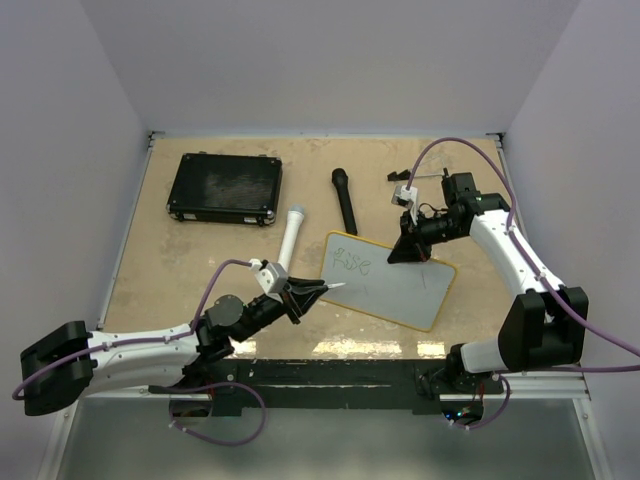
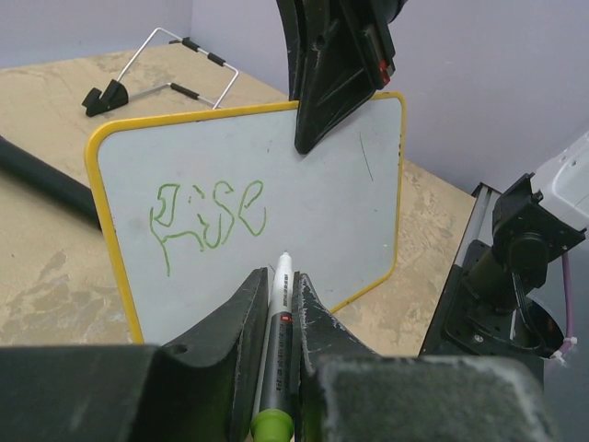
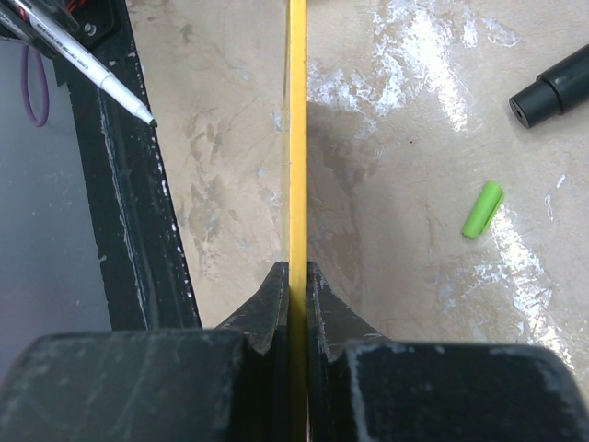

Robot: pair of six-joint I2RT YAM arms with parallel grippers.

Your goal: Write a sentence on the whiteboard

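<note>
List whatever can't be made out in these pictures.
- Top view: the writing is too small to read.
- Right wrist view: the whiteboard shows edge-on, so its face is hidden.
- Left wrist view: the left gripper covers the whiteboard's bottom edge; whether the marker tip touches it is unclear.

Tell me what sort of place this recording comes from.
Probably a robotics lab workcell: plain white walls box in a worn wooden table, the left arm and right arm are bolted at its near edge, and a whiteboard and black case serve as props.
</note>
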